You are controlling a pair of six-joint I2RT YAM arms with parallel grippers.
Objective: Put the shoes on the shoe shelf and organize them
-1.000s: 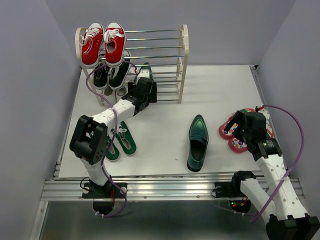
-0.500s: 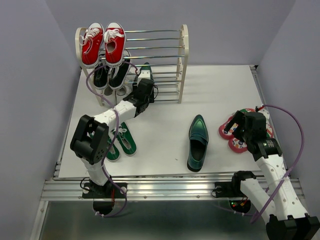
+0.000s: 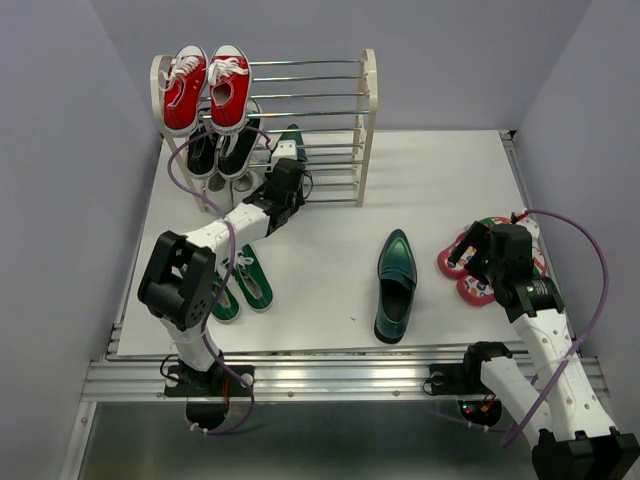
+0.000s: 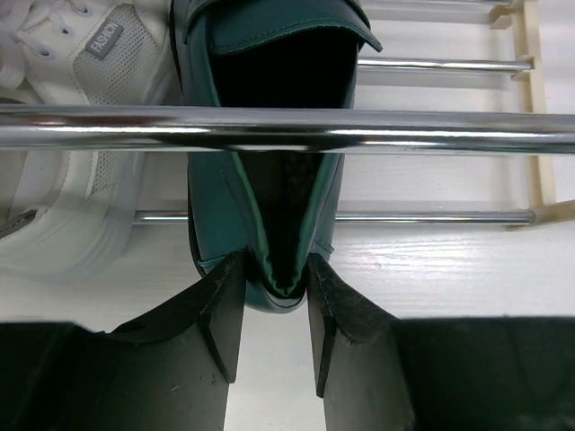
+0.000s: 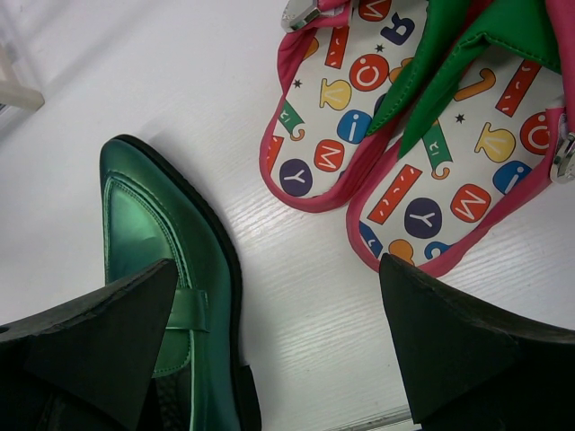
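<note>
The shoe shelf stands at the back left. One dark green loafer lies on its bottom tier under a chrome rod. My left gripper is shut on that loafer's heel, a finger pressed on each side; from above the left gripper sits at the shelf's front. The other loafer lies on the table's middle. The small green sneakers lie by the left arm. My right gripper hangs open over bare table between that loafer and the flip-flops.
Red sneakers rest on the shelf's top tier, black sneakers below them. A white sneaker lies left of the held loafer. The flip-flops sit near the table's right edge, partly under the right arm.
My left gripper has closed from wide open onto the heel of the loafer on the shelf. The right arm has not moved.
</note>
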